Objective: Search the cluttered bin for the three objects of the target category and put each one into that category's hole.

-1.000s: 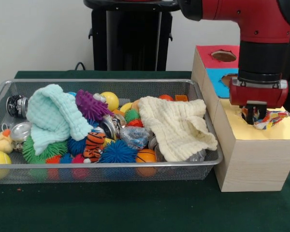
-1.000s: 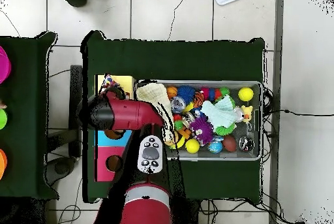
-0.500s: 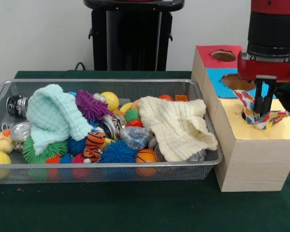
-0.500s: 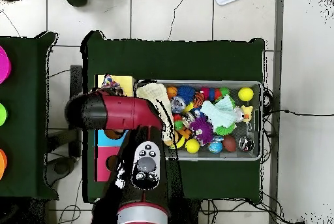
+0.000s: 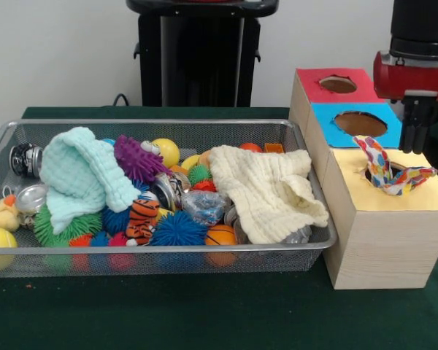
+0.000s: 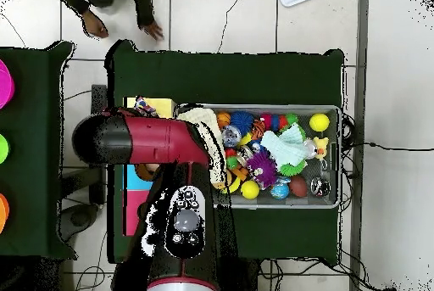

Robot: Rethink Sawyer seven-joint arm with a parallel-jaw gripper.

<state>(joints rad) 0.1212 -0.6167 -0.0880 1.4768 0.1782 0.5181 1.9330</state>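
End effector (image 5: 416,131): hanging above yellow hole, fingers narrow, holding nothing | patterned cloth (image 5: 388,172): sticking half out of yellow hole (image 5: 394,173) | wire bin (image 5: 204,257): sitting left of box.

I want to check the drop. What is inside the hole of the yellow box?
A multicoloured cloth sits in the yellow box's hole, both ends sticking out above the rim. How deep it reaches is hidden. The tool hangs apart above it.

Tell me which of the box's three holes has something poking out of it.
The hole in the yellow section, nearest the camera in the front view: a multicoloured cloth sticks up from it. The red and blue holes show nothing.
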